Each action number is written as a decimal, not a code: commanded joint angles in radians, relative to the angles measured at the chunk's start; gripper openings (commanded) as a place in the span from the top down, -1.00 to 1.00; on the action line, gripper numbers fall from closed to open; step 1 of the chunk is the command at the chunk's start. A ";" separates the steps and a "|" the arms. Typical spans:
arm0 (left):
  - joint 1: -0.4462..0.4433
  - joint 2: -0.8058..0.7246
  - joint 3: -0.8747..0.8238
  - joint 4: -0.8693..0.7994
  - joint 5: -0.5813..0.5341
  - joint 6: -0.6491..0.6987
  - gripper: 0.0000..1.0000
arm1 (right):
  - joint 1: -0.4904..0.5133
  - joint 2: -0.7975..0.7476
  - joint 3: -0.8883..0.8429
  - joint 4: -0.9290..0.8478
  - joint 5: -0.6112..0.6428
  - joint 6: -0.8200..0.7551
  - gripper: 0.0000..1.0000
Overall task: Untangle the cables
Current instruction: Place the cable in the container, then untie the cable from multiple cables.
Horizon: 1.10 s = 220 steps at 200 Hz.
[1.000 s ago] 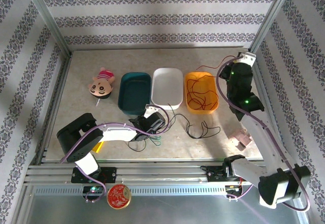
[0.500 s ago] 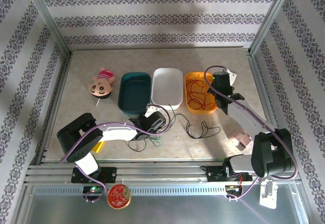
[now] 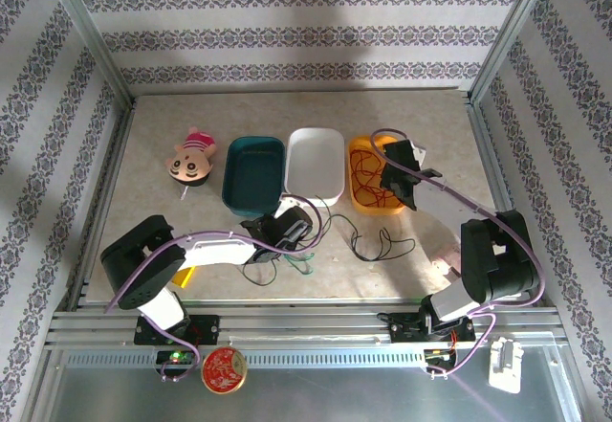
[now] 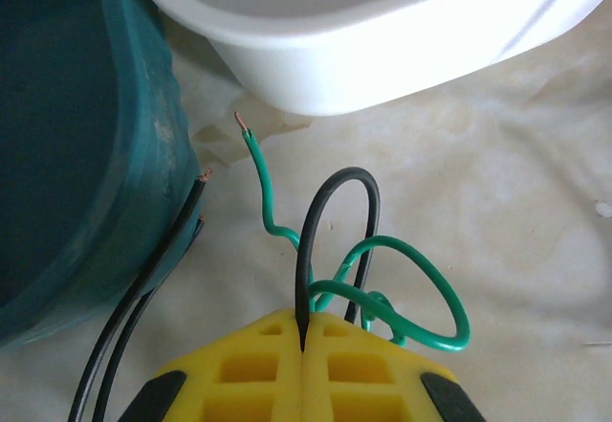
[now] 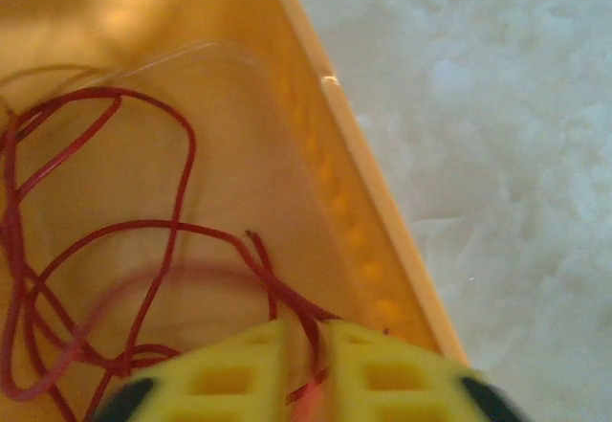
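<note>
Inside the orange tub (image 5: 325, 144), thin red cables (image 5: 191, 149) loop under the narrowly parted right tool (image 5: 304, 345); left of it, the left tool (image 4: 302, 345) pinches a black cable (image 4: 339, 175) by a curly green cable (image 4: 256, 168).

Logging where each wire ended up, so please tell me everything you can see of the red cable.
The red cable is a thin, flexible wire with smooth red insulation. It lies in loose, overlapping loops on the floor of the orange tub, bunched toward the left in the right wrist view. One cut end pokes up near the tub's right wall. A strand runs into the gap of the right gripper, whose yellow fingers stand slightly apart around it, not pinching.
</note>
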 commanded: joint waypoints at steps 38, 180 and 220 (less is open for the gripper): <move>-0.018 -0.073 0.019 -0.003 -0.019 0.048 1.00 | 0.047 -0.128 0.057 -0.029 0.091 -0.029 -0.01; -0.020 -0.082 -0.005 0.057 0.006 0.058 1.00 | 0.402 -0.275 -0.055 -0.520 -0.286 -0.205 -0.06; -0.021 -0.073 -0.005 0.059 0.006 0.055 1.00 | 0.416 -0.175 -0.053 -0.512 -0.273 -0.210 0.23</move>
